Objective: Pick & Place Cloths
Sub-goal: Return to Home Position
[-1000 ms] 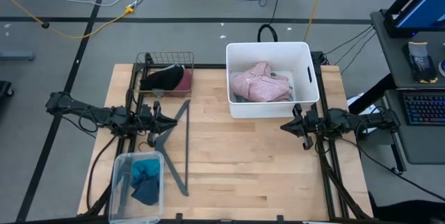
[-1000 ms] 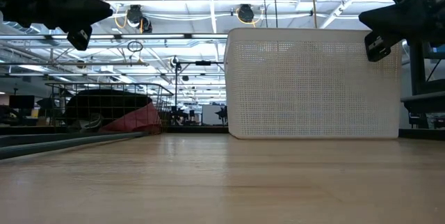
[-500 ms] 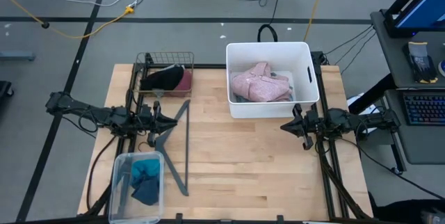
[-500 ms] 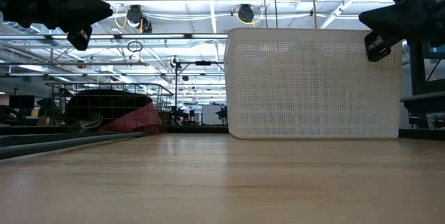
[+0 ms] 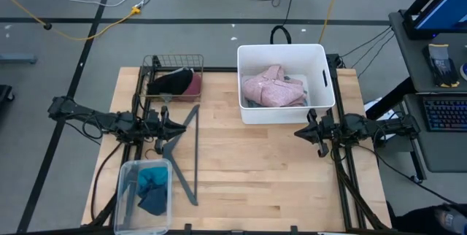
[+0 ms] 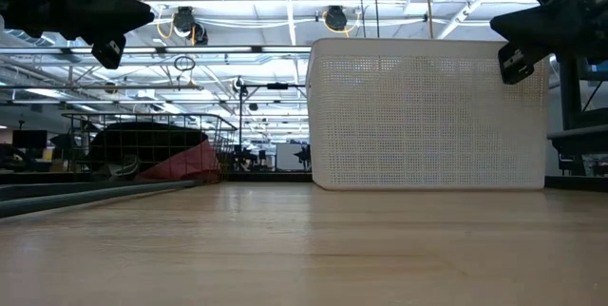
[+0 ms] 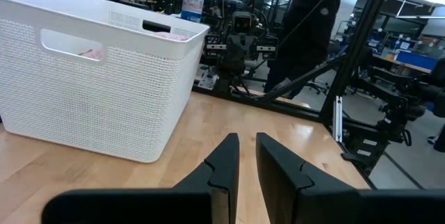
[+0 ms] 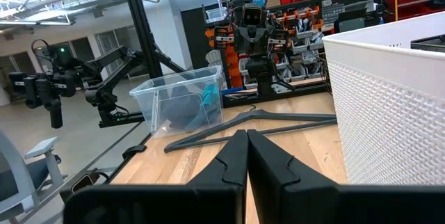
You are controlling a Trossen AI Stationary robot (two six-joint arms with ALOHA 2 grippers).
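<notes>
Over the surface's sides, my left gripper is narrowly parted, right gripper closed, both empty; the pink shirt lies in the tub. I'd settle arms slowly.

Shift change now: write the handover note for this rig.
Left gripper: fingers a narrow gap apart, empty, at the table's left edge.
Right gripper: shut, empty, at the right edge.
Pink shirt lies on top in the white bin; black cloth and maroon cloth are in the wire basket; teal cloths are in the clear tub.
Done: sorting looks finished.
Left: probably only confirming both arms are home.
</notes>
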